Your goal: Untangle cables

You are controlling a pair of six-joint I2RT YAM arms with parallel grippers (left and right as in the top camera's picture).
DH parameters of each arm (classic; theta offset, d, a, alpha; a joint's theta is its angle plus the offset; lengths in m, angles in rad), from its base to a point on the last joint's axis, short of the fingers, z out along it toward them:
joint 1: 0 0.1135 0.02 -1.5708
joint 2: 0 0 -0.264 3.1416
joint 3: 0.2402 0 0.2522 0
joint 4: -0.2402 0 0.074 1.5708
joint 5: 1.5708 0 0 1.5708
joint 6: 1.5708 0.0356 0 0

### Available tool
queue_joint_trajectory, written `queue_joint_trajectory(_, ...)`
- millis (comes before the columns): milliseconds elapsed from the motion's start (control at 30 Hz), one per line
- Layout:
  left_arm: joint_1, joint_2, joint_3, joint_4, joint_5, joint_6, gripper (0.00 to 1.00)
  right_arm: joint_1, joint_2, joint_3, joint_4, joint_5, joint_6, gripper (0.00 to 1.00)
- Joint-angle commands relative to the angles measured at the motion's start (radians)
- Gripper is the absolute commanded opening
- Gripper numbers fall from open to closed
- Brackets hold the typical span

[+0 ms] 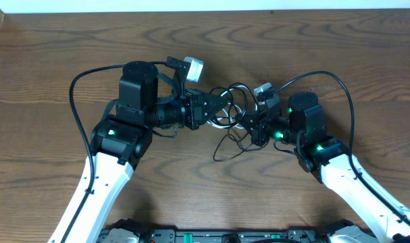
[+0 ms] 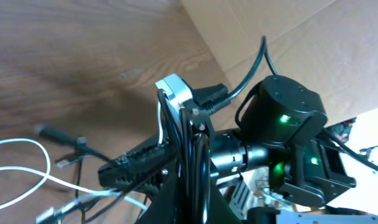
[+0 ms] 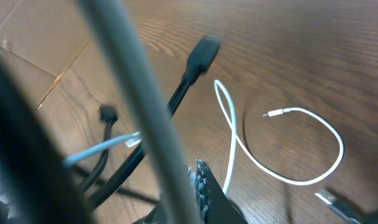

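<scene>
Cables: you have the black cable (image 3: 203,50) and the white cable (image 3: 235,127) bunched in one loose tangle near the middle of the desk (image 1: 326,40), in the gap between the two arms.
Black cable: from overhead you can see its loops crossing between the two grippers, with one strand trailing out toward the near edge. Your right wrist view shows a plug end of it raised above the wood.
White cable: your right wrist view shows an open loop of it hanging above the desk, with a small plug end inside the loop.
Left gripper (image 1: 210,109): pressed together at the left side of the tangle. You cannot tell from these views whether a cable is caught in it.
Right gripper (image 1: 250,127): pressed together at the right side of the tangle. The white cable runs right up to its fingertip, but you cannot tell whether it is pinched.
Arms: both reach in from the near edge, with the grippers near each other and the tangle between them.
</scene>
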Motion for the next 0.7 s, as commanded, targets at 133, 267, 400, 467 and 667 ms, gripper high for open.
queue_joint_trajectory(133, -0.001, -0.001, 0.02, 0.013, -0.017, 0.038, 0.08, 0.008, 0.006, 0.01, 0.01, -0.098, -0.046, 0.14)
queue_joint_trajectory(267, -0.001, -0.001, 0.02, 0.014, -0.017, 0.037, 0.08, 0.01, 0.006, 0.01, 0.01, -0.155, -0.046, 0.42)
queue_joint_trajectory(400, -0.001, -0.001, 0.02, 0.047, -0.017, -0.013, 0.08, 0.01, 0.006, 0.01, 0.01, -0.214, -0.051, 0.5)
queue_joint_trajectory(467, -0.001, -0.001, 0.02, 0.082, -0.017, -0.066, 0.08, 0.01, 0.006, 0.01, 0.01, -0.225, -0.064, 0.5)
queue_joint_trajectory(667, -0.002, 0.0, 0.02, 0.148, -0.002, -0.335, 0.08, 0.01, 0.006, 0.01, 0.01, -0.138, -0.064, 0.52)
